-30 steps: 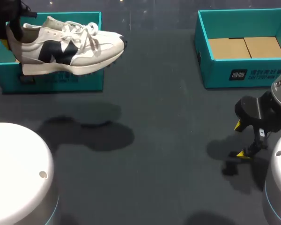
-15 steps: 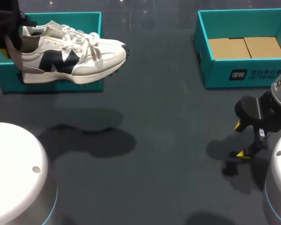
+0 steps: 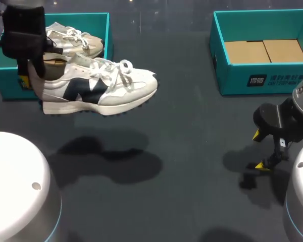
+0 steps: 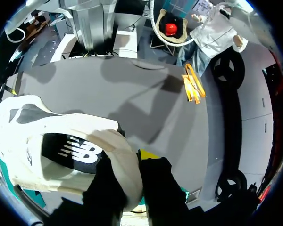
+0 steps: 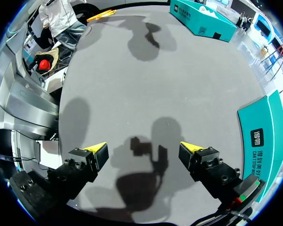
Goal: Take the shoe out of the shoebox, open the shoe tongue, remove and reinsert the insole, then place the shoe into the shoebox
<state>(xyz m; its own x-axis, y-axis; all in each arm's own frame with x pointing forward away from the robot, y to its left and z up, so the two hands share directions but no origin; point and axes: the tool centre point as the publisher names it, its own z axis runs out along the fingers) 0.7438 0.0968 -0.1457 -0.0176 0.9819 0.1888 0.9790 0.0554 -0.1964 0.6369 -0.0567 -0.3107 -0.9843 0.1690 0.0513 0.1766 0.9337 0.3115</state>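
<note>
Head view: white-and-navy laced sneaker is held aloft, just before teal cardboard shoebox.
Left gripper: pinched on the heel collar.
Right gripper: spread, empty.
Handling: judged light and soft-sided; the stiffer heel is best gripped.

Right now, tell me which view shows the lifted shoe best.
Head view: the whole shoe, side-on, held at its heel by the left gripper. The left wrist view shows heel, side and the opening with the insole; the right wrist view, nothing clear.

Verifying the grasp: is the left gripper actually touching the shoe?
Touching. In the left wrist view the left gripper pinches the heel of the shoe between its fingers, from both sides; the head view shows the shoe in the air.
</note>
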